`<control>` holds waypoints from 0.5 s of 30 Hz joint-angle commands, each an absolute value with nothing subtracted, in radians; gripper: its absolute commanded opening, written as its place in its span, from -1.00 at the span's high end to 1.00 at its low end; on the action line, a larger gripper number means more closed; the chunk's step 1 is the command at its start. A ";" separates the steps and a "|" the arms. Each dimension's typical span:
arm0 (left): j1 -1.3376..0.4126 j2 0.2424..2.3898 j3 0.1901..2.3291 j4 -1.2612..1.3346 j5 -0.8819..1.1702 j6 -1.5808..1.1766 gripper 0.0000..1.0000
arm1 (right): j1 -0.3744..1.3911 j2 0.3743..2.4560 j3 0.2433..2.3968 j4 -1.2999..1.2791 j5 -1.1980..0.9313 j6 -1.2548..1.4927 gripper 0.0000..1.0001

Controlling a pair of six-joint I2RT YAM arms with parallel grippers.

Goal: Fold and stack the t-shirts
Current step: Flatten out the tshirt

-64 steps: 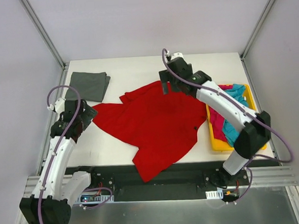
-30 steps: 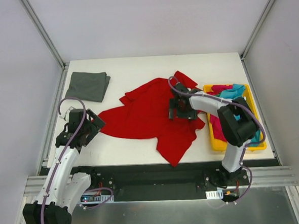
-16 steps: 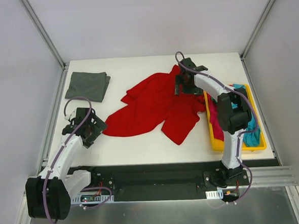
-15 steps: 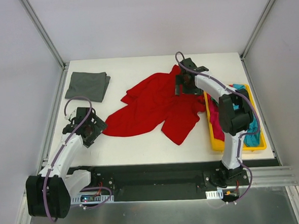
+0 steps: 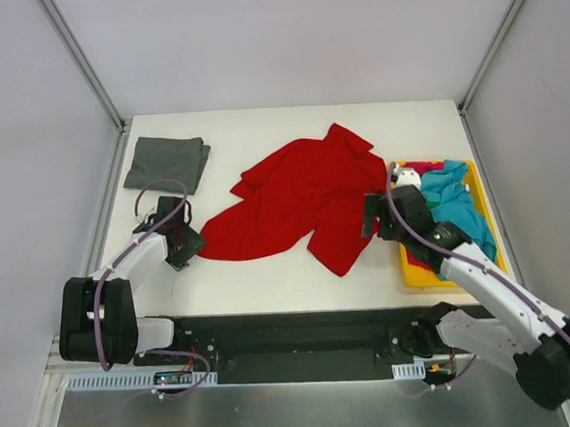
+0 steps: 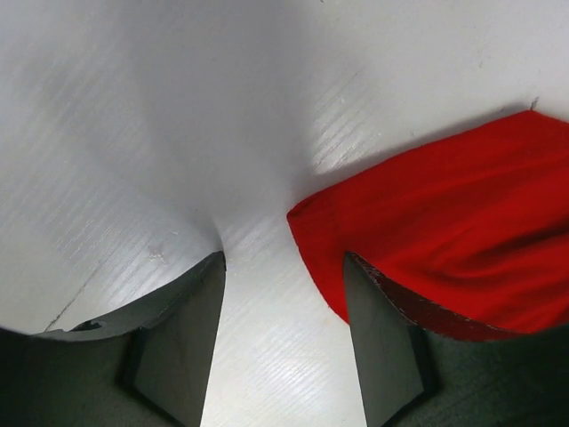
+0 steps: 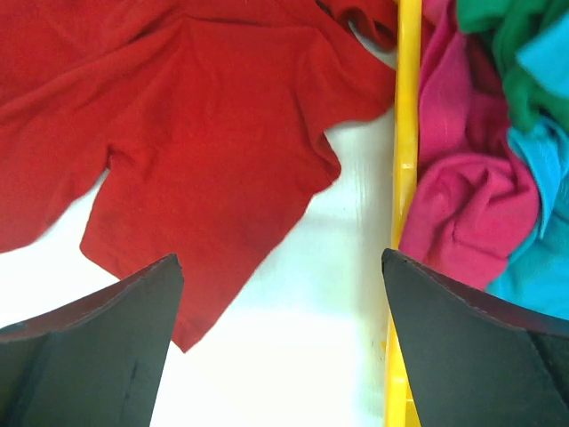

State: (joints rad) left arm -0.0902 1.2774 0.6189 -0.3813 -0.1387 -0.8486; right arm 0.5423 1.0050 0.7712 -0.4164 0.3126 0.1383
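The bright red t-shirt (image 5: 299, 198) lies crumpled and spread in the middle of the table. A dark grey t-shirt (image 5: 169, 163) lies folded at the far left. My left gripper (image 5: 186, 246) is open and empty, low on the table at the red shirt's left tip (image 6: 444, 240); one finger (image 6: 382, 338) overlaps the cloth edge. My right gripper (image 5: 369, 217) is wide open and empty, above the gap between the red shirt (image 7: 204, 133) and the tray. Pinkish-red (image 7: 462, 196), turquoise (image 7: 542, 258) and green (image 7: 498, 27) t-shirts lie bunched in the tray.
The yellow plastic tray (image 5: 417, 280) stands at the right edge of the table; its rim (image 7: 407, 133) runs just right of the red shirt. Bare white table shows along the near edge and the far side. Metal frame posts stand at the back corners.
My right gripper has let go of the red shirt at its far side and pulled back near the tray. The shirt has bunched toward the middle. My left arm has come down low to the table at the shirt's left tip.
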 commanded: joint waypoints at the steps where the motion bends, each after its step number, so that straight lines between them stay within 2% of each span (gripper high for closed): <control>1: -0.084 1.311 0.657 -0.364 -0.201 -0.842 -0.08 | 0.541 0.862 0.664 -0.343 0.292 0.193 -0.92; 10: -0.083 1.391 0.701 -0.333 -0.175 -0.824 0.04 | 0.541 0.652 0.513 -0.411 0.149 0.307 -0.92; 15: -0.083 1.463 0.710 -0.307 -0.127 -0.813 0.34 | 0.541 0.571 0.462 -0.452 0.141 0.350 -0.92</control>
